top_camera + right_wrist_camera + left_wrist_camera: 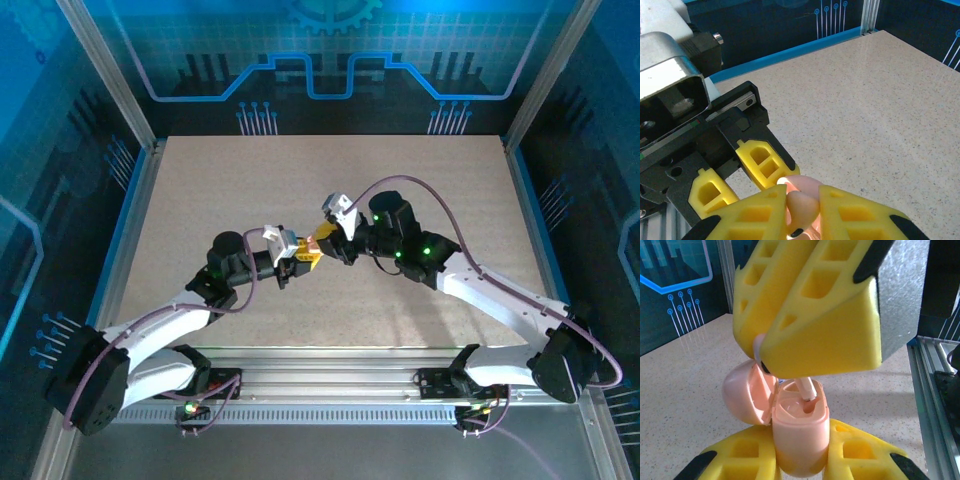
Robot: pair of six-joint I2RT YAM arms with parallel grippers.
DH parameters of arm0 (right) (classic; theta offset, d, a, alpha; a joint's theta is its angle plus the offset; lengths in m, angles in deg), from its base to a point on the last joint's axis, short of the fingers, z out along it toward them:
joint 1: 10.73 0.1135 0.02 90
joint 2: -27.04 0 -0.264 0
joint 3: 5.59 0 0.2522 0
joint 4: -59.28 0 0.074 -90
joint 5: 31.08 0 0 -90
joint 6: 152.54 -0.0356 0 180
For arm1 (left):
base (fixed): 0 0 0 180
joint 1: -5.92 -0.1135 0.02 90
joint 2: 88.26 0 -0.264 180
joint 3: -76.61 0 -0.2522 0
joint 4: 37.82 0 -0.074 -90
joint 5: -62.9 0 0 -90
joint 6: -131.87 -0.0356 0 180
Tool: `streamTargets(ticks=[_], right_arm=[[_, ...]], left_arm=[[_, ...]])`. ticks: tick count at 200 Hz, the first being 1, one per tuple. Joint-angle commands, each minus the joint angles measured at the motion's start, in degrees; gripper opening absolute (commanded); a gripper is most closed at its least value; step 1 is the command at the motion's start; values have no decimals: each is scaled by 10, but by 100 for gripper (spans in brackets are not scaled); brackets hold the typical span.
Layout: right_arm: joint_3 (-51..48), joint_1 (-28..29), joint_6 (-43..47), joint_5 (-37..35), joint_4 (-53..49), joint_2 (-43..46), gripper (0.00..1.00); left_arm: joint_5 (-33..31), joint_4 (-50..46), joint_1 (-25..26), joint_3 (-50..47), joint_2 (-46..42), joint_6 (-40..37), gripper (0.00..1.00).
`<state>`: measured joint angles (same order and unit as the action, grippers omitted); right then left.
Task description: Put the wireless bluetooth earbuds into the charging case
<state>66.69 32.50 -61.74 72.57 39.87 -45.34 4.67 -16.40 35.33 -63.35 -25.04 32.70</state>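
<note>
while the overhead camera is giving the gross layout, with left gripper (296, 258) and right gripper (322, 240) meeting tip to tip above the middle of the table (200, 190) and the held things too small to tell, the wrist cameras are filling in the grip.

left wrist view: left gripper's yellow fingers are clamping the lower body of the charging case (800, 435). the case is pink, upright and raised off the table. its lid (747, 392) is hanging open to the left on the hinge. right gripper is sitting directly above, jaws pinched on an earbud (807, 390). the earbud's pale stem is reaching down into the open case body. cannot tell whether it is fully seated.

right wrist view: the same earbud is showing as a pinkish rounded lump squeezed between that gripper's own yellow pads. left gripper's fingers are sitting just beyond and below.

edges and room: both grippers are working well apart from every table edge, with open speckled surface lying on all sides. the aluminium rail (930, 390) at the near edge is running past on the right of the left wrist view. a blue strip (790, 50) is bordering the table in the right wrist view, well beyond the grip.
</note>
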Motion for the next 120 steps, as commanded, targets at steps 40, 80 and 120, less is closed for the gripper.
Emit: streamTargets(ticks=[40,80,120], right_arm=[[6,10,56,11,-13,-9,21],[12,7,101,15,-39,-8,21],[31,-3,136,37,-68,-14,21]], left_arm=[[27,17,5,25,-30,-10,12],[31,10,5,26,-38,-13,12],[33,5,5,26,-44,-15,12]])
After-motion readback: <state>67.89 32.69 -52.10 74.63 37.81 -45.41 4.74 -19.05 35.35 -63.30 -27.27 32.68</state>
